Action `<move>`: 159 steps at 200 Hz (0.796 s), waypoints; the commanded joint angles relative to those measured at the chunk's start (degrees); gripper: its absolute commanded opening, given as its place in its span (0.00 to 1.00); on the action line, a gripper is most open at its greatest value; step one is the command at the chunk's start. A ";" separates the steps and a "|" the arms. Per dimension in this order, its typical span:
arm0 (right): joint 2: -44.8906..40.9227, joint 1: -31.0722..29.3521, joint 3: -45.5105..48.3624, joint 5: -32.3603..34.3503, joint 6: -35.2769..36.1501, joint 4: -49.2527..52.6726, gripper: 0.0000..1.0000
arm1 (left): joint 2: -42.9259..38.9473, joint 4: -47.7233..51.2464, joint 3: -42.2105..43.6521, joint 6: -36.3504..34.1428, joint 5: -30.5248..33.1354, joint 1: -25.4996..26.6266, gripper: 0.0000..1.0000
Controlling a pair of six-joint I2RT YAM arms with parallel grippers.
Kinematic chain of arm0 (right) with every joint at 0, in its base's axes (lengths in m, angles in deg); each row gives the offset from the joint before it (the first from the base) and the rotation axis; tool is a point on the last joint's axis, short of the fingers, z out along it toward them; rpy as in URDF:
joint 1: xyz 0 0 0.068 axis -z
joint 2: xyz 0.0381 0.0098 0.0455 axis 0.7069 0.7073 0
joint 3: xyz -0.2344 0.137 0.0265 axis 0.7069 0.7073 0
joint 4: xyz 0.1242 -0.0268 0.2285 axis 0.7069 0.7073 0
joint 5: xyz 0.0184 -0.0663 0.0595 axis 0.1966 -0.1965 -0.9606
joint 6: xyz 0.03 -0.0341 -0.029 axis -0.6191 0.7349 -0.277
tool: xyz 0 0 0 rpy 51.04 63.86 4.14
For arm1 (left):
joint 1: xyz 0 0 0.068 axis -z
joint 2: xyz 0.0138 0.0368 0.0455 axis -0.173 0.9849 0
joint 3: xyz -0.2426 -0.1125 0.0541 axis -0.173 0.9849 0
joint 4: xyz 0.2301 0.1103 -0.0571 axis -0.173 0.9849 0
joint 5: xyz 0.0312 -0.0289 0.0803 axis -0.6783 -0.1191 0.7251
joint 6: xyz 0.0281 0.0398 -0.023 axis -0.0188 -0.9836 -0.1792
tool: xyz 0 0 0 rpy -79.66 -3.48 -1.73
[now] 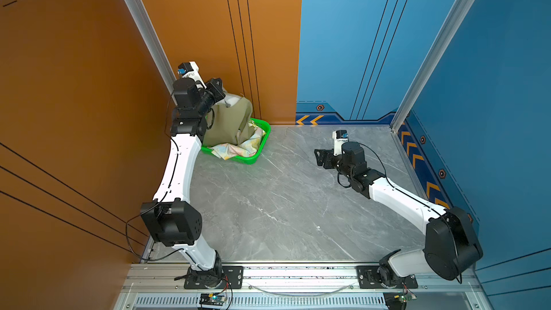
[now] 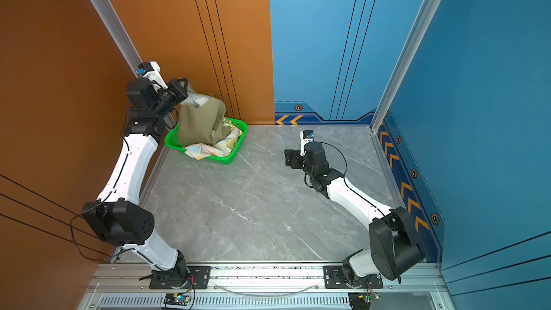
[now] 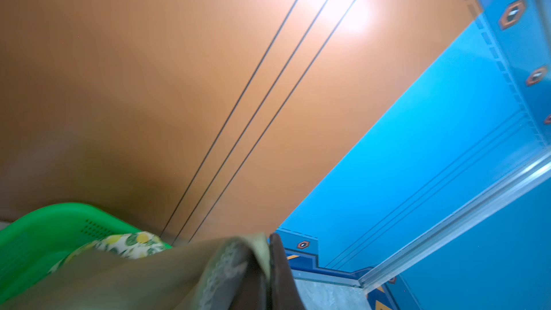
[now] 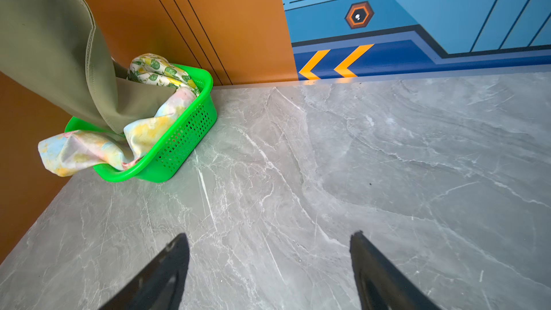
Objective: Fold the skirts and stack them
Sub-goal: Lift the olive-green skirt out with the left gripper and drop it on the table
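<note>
On the grey table [image 1: 283,204], well out from the green basket [image 1: 266,135], the right gripper [image 1: 319,156] hangs with its jaws wide and empty. Above the basket, the left gripper [image 1: 223,96] pinches the olive-green skirt [image 1: 226,123] tight, hem trailing inside. Lifting higher before carrying should clear the rim. The basket also holds the pastel skirt [image 1: 238,149], spilling over its rim, and the lemon-print skirt [image 4: 158,70].
</note>
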 commanded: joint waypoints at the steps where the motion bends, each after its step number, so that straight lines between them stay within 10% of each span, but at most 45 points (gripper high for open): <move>1: -3.23 1.35 0.70 0.99 -1.43 -0.03 0.85 | -3.86 -4.80 -6.46 1.57 -3.60 3.03 0.00; 116: -20.03 12.66 7.41 10.20 -12.99 11.67 0.85 | -2.92 -0.04 -16.19 -5.86 -4.02 33.11 0.00; 159: -23.32 17.99 8.36 7.61 -16.26 15.97 0.85 | 0.62 1.01 -11.25 -4.55 -2.40 34.93 0.00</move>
